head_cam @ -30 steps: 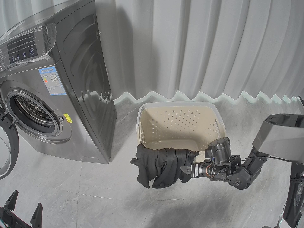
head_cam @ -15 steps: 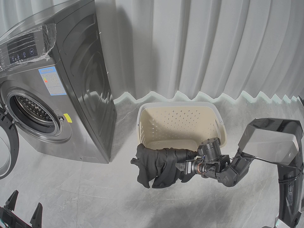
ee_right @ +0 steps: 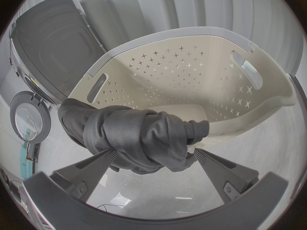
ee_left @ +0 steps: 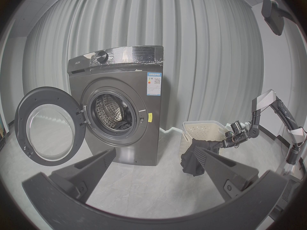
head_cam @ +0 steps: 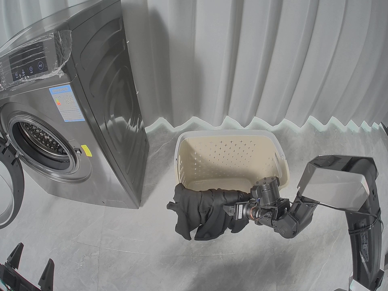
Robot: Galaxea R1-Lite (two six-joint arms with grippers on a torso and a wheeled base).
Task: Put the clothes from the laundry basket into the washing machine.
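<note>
A dark grey garment (head_cam: 204,213) hangs bunched over the near rim of the cream laundry basket (head_cam: 230,134), trailing down outside it. My right gripper (head_cam: 232,218) is open at the garment's right end; in the right wrist view its fingertips (ee_right: 111,157) straddle the lower bulk of the garment (ee_right: 137,134). The grey washing machine (head_cam: 81,102) stands at the left with its round door (ee_left: 48,125) swung open, and a dark cloth (ee_left: 121,125) lies in the drum. My left gripper (head_cam: 31,263) hangs open and empty, low at the front left.
White curtains (head_cam: 262,49) close off the back. Bare grey floor (head_cam: 121,243) lies between the basket and the machine. The open door (head_cam: 10,190) juts out at the far left, near my left gripper (ee_left: 153,154).
My right arm has slid left toward the garment, bringing the open gripper up against its right end. The garment, basket and left arm have not moved.
</note>
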